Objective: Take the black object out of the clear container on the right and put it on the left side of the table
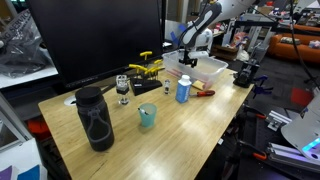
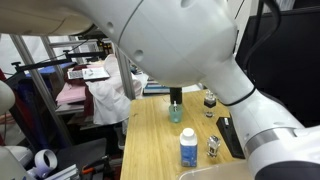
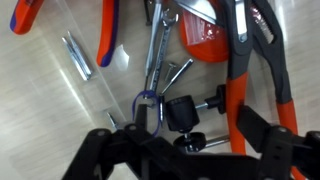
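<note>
- The pincer (image 3: 178,142) hangs low over the clear bin (image 1: 212,68), which sits at the right-hand end of the counter (image 1: 185,125) as that exterior view shows it. Its jaws are spread wide and grip nothing.
- In the wrist view the black object (image 3: 179,108) lies inside the bin, between the two dark fingers (image 3: 98,150). It is a chunky knob with a short metal stem pointing right. I cannot tell whether either finger touches it.
- Around it in the bin lie silver wrenches (image 3: 158,55), orange-handled pliers (image 3: 255,70) and a red-handled tool (image 3: 107,35). A thin blue loop (image 3: 143,105) lies just beside the black object.
- In an exterior view a white-capped bottle (image 1: 183,89) stands just beside the bin, with another red-handled tool (image 1: 203,92) lying on the counter next to it.
- A teal cup (image 1: 147,116) stands near the middle of the counter, and a tall black bottle (image 1: 95,118) stands towards the opposite end from the bin.
- Near the back edge are a silver and black metal device and a black stand holding yellow-handled hex keys.
- In an exterior view the white arm (image 2: 170,40) fills most of the picture.
</note>
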